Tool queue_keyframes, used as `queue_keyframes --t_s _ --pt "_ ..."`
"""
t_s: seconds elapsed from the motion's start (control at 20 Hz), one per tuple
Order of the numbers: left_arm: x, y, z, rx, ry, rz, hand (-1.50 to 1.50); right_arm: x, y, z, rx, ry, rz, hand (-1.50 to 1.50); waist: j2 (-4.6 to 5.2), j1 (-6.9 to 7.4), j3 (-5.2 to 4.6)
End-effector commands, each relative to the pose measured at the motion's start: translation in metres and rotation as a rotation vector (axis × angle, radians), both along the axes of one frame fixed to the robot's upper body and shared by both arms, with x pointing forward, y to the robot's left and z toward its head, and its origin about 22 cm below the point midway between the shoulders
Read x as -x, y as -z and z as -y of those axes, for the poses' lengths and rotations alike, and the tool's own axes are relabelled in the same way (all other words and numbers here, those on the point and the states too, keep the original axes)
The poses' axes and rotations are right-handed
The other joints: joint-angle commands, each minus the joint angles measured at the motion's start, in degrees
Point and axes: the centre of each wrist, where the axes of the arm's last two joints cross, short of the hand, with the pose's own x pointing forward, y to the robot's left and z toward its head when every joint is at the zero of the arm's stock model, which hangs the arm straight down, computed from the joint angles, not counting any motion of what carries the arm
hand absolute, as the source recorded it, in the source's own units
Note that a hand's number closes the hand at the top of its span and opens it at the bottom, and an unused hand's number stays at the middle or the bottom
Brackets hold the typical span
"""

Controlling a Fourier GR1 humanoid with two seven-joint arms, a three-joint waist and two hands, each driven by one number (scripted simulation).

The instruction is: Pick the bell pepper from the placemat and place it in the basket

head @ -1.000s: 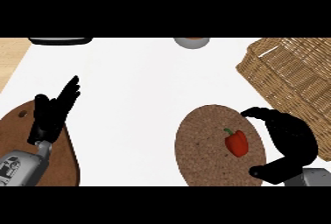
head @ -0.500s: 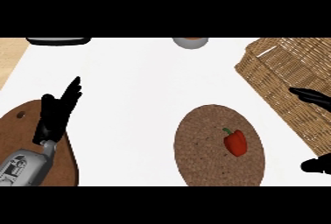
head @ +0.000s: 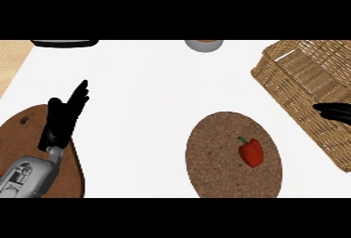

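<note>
Lying on the brown placemat (head: 212, 169), the red bell pepper (head: 251, 152) has a green stem. The left hand (head: 63, 122) holds its fingers straight. The right hand (head: 336, 111) has straight fingers over the basket (head: 302, 76).

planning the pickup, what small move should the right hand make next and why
Probably move the right hand left toward the red bell pepper: it lies ungrasped on the round brown placemat, while the hand shows at the right edge over the wicker basket.
</note>
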Motion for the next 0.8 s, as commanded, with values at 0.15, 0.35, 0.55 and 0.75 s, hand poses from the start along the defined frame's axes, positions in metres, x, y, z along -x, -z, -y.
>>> queue_keyframes --t_s 0.15,0.35,0.55,0.75 --pt "0.007 0.024 -0.010 0.020 0.000 -0.019 0.00 0.000 0.022 -0.001 -0.033 -0.094 -0.094 -1.50 -0.04 -0.03 -0.02" --pt "-0.001 0.002 -0.004 0.004 0.009 -0.010 0.00 -0.011 0.040 0.005 -0.076 -0.041 -0.057 -1.50 -0.03 0.28 0.03" --pt "-0.009 0.000 -0.002 0.008 0.004 -0.013 0.00 -0.017 0.045 0.011 -0.080 -0.001 -0.023 -1.50 -0.04 0.10 0.01" --pt "-0.001 0.005 0.004 -0.007 -0.013 0.008 0.00 -0.013 0.056 -0.013 -0.075 0.001 -0.006 -1.50 -0.14 -0.10 -0.01"
